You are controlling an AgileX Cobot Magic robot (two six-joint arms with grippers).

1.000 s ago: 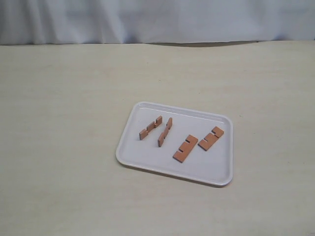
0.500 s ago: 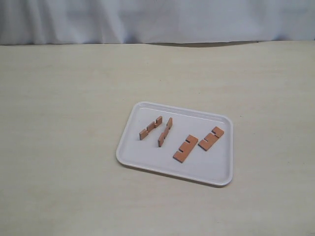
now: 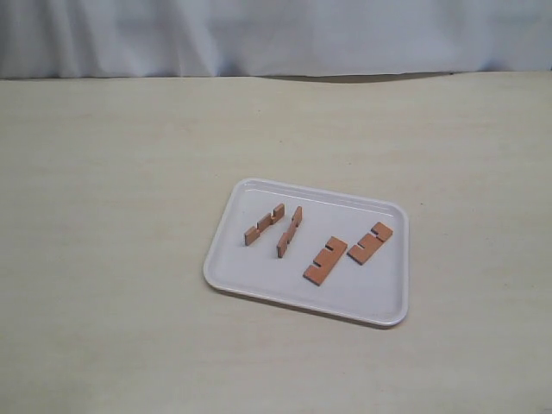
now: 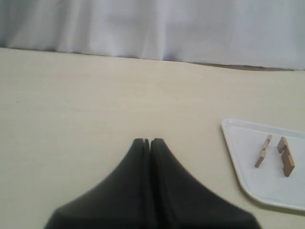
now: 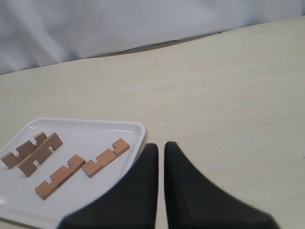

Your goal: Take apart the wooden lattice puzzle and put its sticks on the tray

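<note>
No assembled lattice puzzle shows; its sticks lie apart on the white tray [image 3: 222,259]. Two sticks [image 3: 263,223] [image 3: 290,230] stand on edge on the tray's left half. Two more [image 3: 325,260] [image 3: 369,242] lie flat on its right half. No arm appears in the exterior view. My left gripper [image 4: 147,140] is shut and empty over bare table, with the tray [image 4: 248,176] and two sticks [image 4: 262,151] off to one side. My right gripper [image 5: 161,145] is shut with a hairline gap, holding nothing, well away from the tray and the sticks.
A pale wood-grain table [image 3: 112,216] spreads around the tray on all sides. A white cloth backdrop [image 3: 276,34] hangs along the table's far edge.
</note>
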